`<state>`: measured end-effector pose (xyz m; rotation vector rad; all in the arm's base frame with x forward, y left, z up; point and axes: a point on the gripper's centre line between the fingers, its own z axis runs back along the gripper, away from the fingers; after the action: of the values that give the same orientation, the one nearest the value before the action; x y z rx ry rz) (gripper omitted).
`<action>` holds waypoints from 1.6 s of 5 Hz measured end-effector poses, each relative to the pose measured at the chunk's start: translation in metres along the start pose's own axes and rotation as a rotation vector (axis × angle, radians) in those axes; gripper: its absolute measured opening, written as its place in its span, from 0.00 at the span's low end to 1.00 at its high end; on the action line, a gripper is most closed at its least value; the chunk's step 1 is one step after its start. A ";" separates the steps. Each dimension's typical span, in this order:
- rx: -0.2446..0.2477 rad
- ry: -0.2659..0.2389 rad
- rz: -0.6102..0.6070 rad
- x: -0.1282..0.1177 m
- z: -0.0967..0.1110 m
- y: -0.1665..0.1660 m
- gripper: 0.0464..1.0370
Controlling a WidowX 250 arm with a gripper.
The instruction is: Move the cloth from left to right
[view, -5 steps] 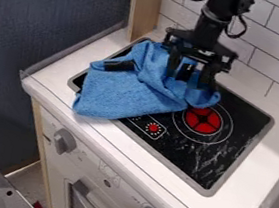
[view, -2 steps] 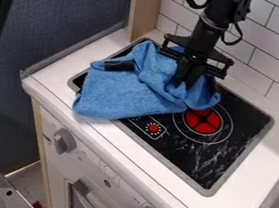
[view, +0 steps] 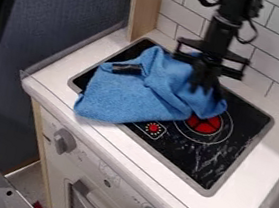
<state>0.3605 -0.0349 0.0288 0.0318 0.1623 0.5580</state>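
Blue cloth rumpled over the stovetop, centre-left of frame. Tool pinches its bunched upper-right part. Looks light, limp, hardly fragile; thick folds there seem the best hold, flat lower-left portion likely to trail.

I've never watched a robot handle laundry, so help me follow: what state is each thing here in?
Blue cloth: rumpled, draped over the left side of the cooktop.
Gripper: jaws closed on the cloth's right part.
Cooktop: partly covered.
Red burner: partly under the cloth.
Left knob: setting unreadable.
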 end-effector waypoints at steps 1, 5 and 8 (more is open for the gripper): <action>-0.056 -0.041 0.019 -0.022 0.019 -0.026 0.01; -0.157 -0.063 0.059 -0.071 0.039 -0.113 0.01; -0.130 0.142 -0.030 -0.082 -0.001 -0.172 0.01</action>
<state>0.3819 -0.2239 0.0273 -0.1365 0.2645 0.5403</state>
